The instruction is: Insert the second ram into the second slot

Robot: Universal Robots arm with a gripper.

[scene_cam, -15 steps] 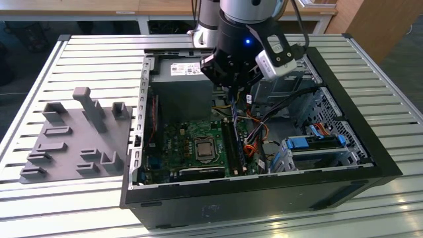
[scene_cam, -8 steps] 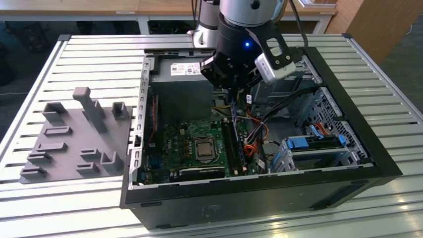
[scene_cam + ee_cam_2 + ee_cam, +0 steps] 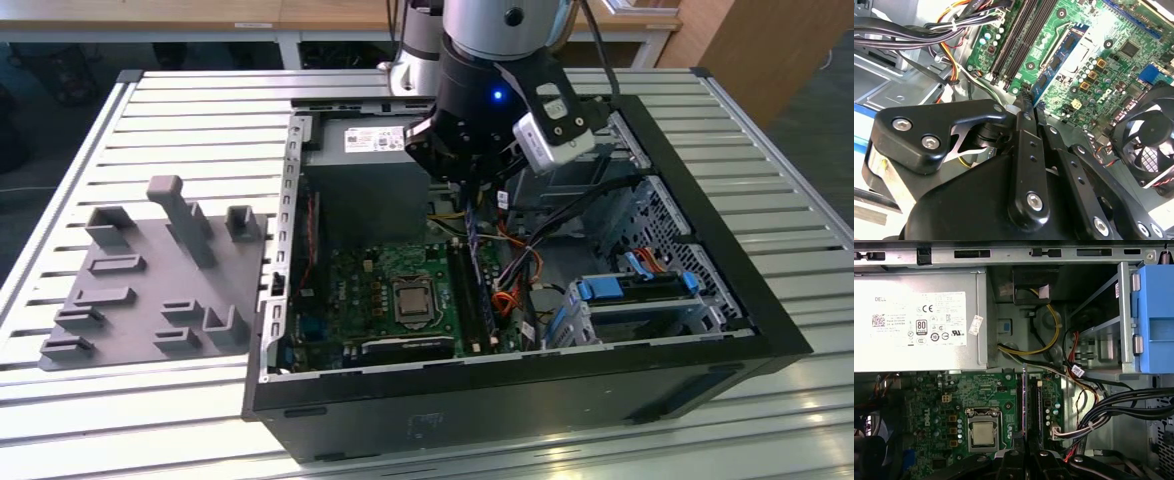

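The gripper hangs over the open computer case, in the upper centre of the exterior view. Its fingers are clenched on the second ram, which points down toward the motherboard. In the first wrist view the stick is seen edge-on, running straight out from the fingertips. It lies along the dark memory slots and has not yet been seated in one.

Doing this step well seems to rest mostly on alignment. The board's long edge should lie parallel to the chosen slot and stand square over it, not leaning toward a neighbouring slot. The slots sit close together, so a small sideways error would likely put the stick on a ridge or in the wrong channel. A straight descent with even pressure along the whole length looks safer than pushing one end first. The bundle of dark cables runs just beside the slots, on the exterior view's right, and it could snag the arm if the arm drifts that way.

From here the ram is a very thin, long strip with a bluish-violet tint along its visible edge. It is straight and stiff-looking (its label and chips cannot be made out from this angle). I judge it rigid but brittle, and unlikely to tolerate twisting.
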